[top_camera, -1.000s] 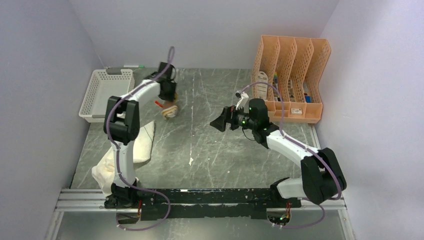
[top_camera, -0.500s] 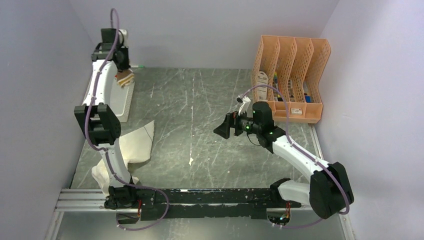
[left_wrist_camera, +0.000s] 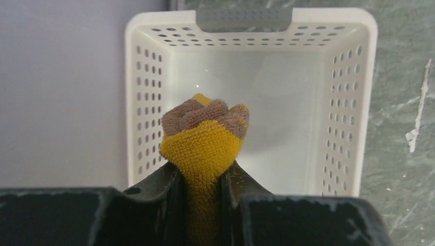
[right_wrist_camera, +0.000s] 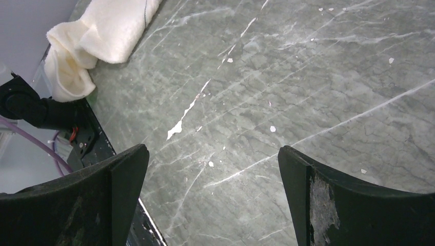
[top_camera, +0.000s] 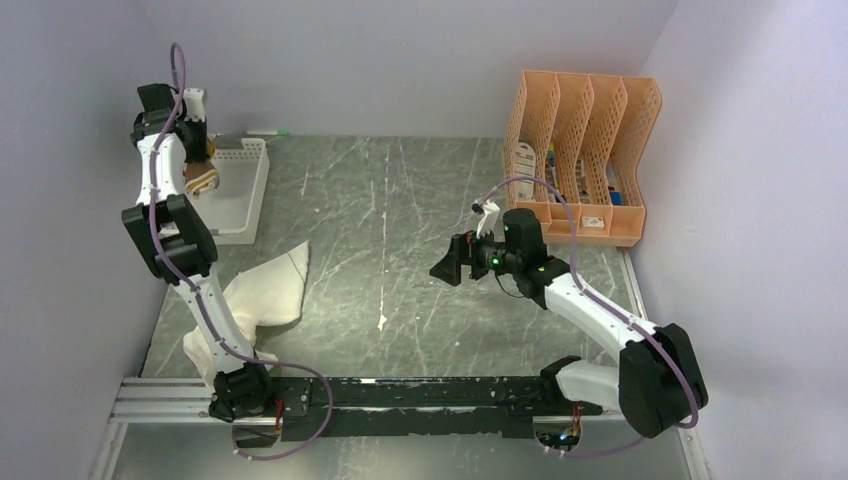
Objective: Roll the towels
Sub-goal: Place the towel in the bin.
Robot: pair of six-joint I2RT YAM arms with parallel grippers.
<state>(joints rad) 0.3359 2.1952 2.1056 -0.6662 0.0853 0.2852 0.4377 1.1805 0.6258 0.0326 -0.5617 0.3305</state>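
Where the desk [top_camera: 400, 210] meets the left wall, its far-left corner is taken up by a white perforated basket [top_camera: 243, 190], and its far-right corner by an orange file rack [top_camera: 580, 150]. Between these two, the middle of the marbled surface is left bare from the far edge to the near rail.

The left gripper [left_wrist_camera: 202, 177] is held above the basket's open top, close to the left wall. Its jaws are drawn in narrowly and clamped on the mustard-yellow and brown towel [left_wrist_camera: 205, 138]. The towel's rolled end is seen sticking out past the fingertips, over the basket's floor. Whether that floor is touched cannot be told.

The cream-white towel [top_camera: 270, 295] is left crumpled at the near-left edge of the desk, partly hidden behind the left arm and near its base. It is well apart from both grippers.

The right gripper [right_wrist_camera: 213, 154] is held above the desk, right of the middle. Its jaws are spread wide and nothing is held between them.
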